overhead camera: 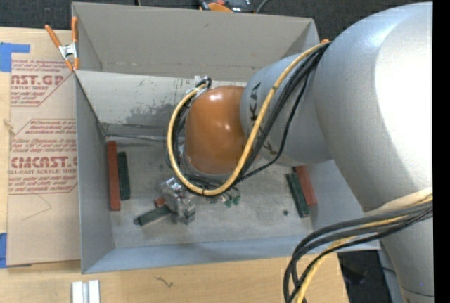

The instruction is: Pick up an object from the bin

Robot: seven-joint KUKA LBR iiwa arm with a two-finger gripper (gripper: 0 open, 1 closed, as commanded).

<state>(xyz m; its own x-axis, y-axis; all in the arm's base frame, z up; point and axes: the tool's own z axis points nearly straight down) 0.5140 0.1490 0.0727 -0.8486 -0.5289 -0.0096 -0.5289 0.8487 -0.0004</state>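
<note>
Fingers [174, 190], open or shut cannot be told, are being held beside a dark green stick [149, 218] near the bin's [91, 175] front edge; gripping is being needed next.

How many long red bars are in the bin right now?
2: one red bar along the left of the bin, another at its right, partly under the arm. More may be hidden beneath it.
</note>
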